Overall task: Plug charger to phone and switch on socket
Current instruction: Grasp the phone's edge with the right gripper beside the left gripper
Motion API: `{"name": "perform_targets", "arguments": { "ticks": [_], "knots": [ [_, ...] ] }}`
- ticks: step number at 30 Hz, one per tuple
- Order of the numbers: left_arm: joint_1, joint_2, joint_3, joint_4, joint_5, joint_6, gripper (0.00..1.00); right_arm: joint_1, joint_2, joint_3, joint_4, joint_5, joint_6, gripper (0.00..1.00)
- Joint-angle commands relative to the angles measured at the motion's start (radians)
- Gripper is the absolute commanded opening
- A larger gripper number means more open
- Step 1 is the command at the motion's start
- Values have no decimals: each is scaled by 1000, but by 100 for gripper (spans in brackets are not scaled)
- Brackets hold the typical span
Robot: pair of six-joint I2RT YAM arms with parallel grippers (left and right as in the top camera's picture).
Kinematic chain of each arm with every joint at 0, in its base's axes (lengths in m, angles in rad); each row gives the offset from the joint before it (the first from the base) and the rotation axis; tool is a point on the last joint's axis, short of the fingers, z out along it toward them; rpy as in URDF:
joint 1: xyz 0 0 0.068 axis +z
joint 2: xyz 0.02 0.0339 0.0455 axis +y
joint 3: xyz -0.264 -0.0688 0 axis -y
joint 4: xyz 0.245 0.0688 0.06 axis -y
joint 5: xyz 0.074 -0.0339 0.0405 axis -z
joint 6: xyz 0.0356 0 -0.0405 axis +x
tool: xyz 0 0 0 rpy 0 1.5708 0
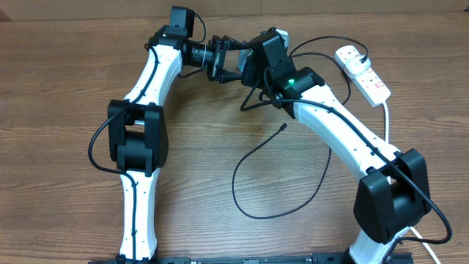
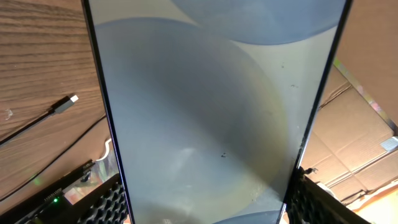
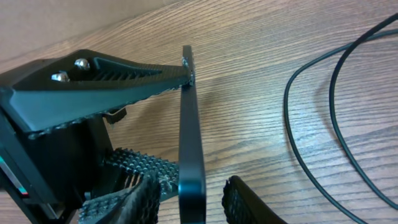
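Note:
The phone (image 2: 211, 112) fills the left wrist view with its pale blue-grey screen, held off the table. My left gripper (image 2: 202, 208) is shut on its two long edges. In the right wrist view the phone (image 3: 191, 143) shows edge-on. My right gripper (image 3: 189, 190) is open around its end, with a gap at the right finger. In the overhead view both grippers, left (image 1: 222, 62) and right (image 1: 249, 67), meet at the far middle. The charger cable (image 1: 245, 202) loops on the table, its connector tip (image 1: 284, 126) lying free. The socket (image 1: 364, 73) lies far right.
A white plug (image 1: 350, 53) sits in the socket's far outlet. The socket's thick white cord (image 1: 386, 121) runs toward the front past the right arm. The connector tip (image 2: 73, 98) lies on the wood to the front right of the phone. Cable loops (image 3: 287, 112) lie right of my right gripper.

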Motion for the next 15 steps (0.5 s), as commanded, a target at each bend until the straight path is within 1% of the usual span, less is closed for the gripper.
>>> {"name": "perform_targets", "arguments": {
  "ticks": [1,6,11,15],
  "knots": [
    [5,5,31,6,53,16,61,2,-3,5,3,18,-5,32],
    [5,5,31,6,52,16,62,2,-3,5,3,19,-5,26],
    [5,5,31,6,53,16,62,2,-3,5,3,18,-5,25],
    [5,5,31,6,53,17,62,2,-3,5,2,18,-4,22]
  ]
}}
